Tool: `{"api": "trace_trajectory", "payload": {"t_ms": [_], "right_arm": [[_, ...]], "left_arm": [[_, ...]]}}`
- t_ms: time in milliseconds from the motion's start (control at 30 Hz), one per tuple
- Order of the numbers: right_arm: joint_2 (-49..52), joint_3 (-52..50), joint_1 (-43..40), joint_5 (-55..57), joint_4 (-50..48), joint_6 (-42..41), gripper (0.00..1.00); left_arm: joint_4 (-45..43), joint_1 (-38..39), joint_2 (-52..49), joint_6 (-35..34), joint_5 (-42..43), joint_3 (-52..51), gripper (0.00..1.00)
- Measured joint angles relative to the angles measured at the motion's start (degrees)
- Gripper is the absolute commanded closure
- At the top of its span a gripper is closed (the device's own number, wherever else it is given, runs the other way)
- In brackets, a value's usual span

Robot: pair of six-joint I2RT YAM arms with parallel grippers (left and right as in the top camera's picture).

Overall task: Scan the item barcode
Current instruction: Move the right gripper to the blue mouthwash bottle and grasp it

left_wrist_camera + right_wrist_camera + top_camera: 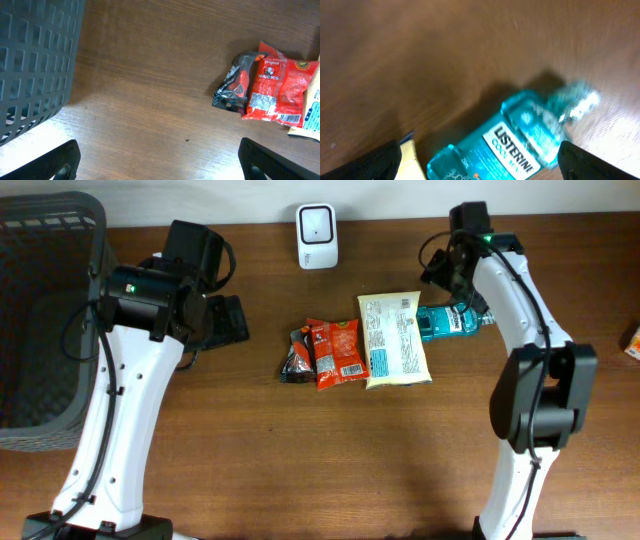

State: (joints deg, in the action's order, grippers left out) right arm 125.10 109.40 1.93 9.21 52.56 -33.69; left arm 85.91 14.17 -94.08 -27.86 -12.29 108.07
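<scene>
A teal mouthwash bottle (452, 320) lies on its side at the right of a row of items, cap (575, 97) pointing right. My right gripper (457, 277) hovers open over it. In the right wrist view the bottle (520, 145) sits between the wide-apart fingertips (597, 162), apart from both. Left of the bottle lie a pale yellow bag (393, 338), a red snack packet (337, 352) and a black packet (297, 356). A white scanner (317, 235) stands at the back. My left gripper (222, 320) is open over bare table, left of the packets (275, 87).
A dark grey mesh basket (45, 310) fills the far left of the table, and its wall (35, 60) is close to my left gripper. An orange box (632, 340) pokes in at the right edge. The table is brown wood.
</scene>
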Motion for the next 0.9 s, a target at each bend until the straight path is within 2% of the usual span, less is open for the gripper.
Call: {"api": "trace_trajectory", "payload": {"t_ms": [133,233,467,633,767,900], "right_arm": [[-6.49,1.73,0.22,0.9,-4.68,20.79,0.01],[-7.28,1.95,1.6,2.29,-4.63,26.82,0.01],[-7.3,1.95,9.86,12.5,-7.19,30.45,0.01],[-7.3,1.92,10.34,20.76,-12.07,31.82,0.02],[-7.41,1.95,10.34,23.8,-18.03,38.69,0.01],[-7.43,2.03,10.1,24.2,-11.58,38.71,0.01]], "left_arm": [[0.0,0.0,0.0,0.0,0.0,0.0,0.01],[0.02,0.0,0.0,0.0,0.0,0.0,0.01],[0.0,0.0,0.0,0.0,0.0,0.0,0.01],[-0.02,0.0,0.0,0.0,-0.02,0.0,0.01],[-0.02,0.0,0.0,0.0,-0.02,0.0,0.01],[0.0,0.0,0.0,0.0,-0.02,0.0,0.01]]}}
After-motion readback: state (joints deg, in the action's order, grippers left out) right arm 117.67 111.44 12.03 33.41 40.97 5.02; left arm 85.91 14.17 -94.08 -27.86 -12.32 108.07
